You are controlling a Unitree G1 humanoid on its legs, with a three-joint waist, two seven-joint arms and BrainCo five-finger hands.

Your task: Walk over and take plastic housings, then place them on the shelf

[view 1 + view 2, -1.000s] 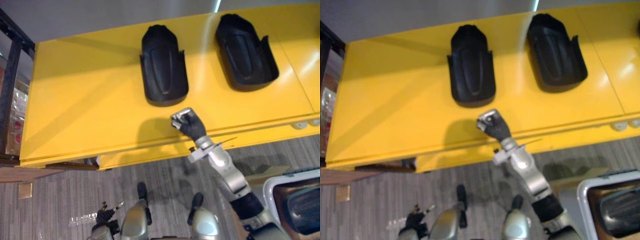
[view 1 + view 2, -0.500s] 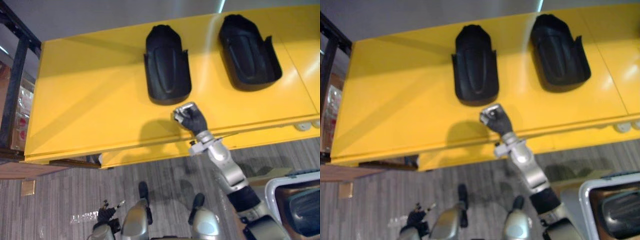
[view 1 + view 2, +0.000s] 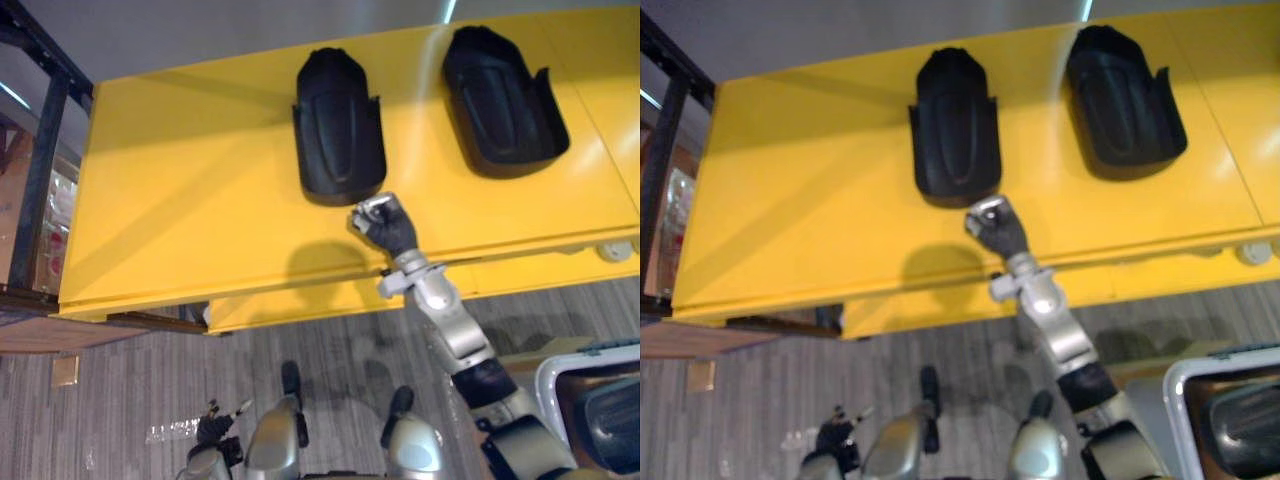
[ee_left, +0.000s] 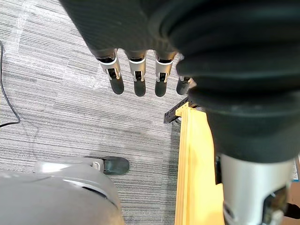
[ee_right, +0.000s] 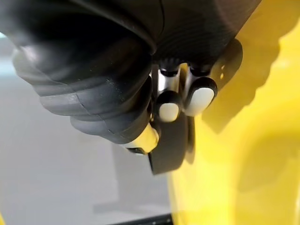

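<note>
Two black plastic housings lie on the yellow table (image 3: pixel 180 200), hollow side up: one near the middle (image 3: pixel 340 125), one further right (image 3: pixel 503 100). My right hand (image 3: pixel 385 225) hovers over the table just in front of the middle housing's near end, right up against it. Its fingers (image 5: pixel 168 110) are curled in and hold nothing. My left hand (image 3: pixel 212 432) hangs low beside me over the grey carpet, its fingers (image 4: pixel 137 77) straight and empty.
A black shelf frame (image 3: pixel 45 150) stands at the table's left end. A white-rimmed bin (image 3: pixel 555 385) with a dark part inside sits on the floor at lower right. The table's front edge runs between me and the housings.
My right hand has reached further over the table, closer to the middle housing's near end. The view has shifted slightly. The left hand has stayed put.
</note>
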